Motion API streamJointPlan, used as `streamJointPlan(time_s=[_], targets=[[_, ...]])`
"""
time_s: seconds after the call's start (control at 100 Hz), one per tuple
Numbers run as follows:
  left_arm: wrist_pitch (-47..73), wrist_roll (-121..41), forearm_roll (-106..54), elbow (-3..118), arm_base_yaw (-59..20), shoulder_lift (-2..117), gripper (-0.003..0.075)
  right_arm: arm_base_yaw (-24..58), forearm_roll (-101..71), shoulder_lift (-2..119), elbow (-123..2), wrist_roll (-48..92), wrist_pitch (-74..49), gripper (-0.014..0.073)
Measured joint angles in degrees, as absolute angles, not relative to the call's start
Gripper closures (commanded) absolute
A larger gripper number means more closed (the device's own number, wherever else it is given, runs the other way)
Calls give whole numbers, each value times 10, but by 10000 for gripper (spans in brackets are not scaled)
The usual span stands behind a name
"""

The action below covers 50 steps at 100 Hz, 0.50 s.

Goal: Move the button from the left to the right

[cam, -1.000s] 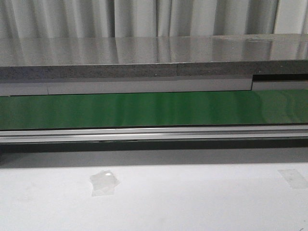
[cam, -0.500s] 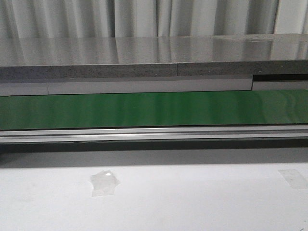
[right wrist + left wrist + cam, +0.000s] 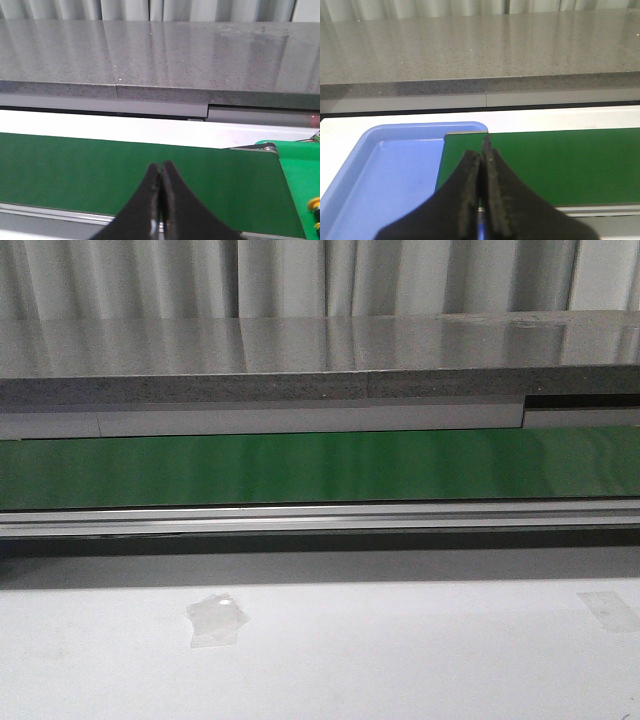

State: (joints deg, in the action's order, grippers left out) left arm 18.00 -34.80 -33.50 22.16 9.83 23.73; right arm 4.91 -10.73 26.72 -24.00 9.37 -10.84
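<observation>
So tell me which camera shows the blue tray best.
The left wrist view. Only there does the blue tray appear: its raised rim and bare floor show beside the end of the green belt, past the shut left gripper. The front view shows only belt and table, and the right wrist view shows belt with a green tray.

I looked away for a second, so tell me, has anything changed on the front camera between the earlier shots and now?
Nothing visibly changed. The green belt is bare, the tape scrap lies in the same spot on the white table, and no arm or button has come into the front view.
</observation>
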Motion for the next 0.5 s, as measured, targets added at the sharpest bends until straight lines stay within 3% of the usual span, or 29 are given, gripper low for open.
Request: streamJointPlan(time_s=[0.5], targets=[[180, -348, -335, 222, 98, 237, 740, 49, -22, 79, -75, 9, -70, 694]])
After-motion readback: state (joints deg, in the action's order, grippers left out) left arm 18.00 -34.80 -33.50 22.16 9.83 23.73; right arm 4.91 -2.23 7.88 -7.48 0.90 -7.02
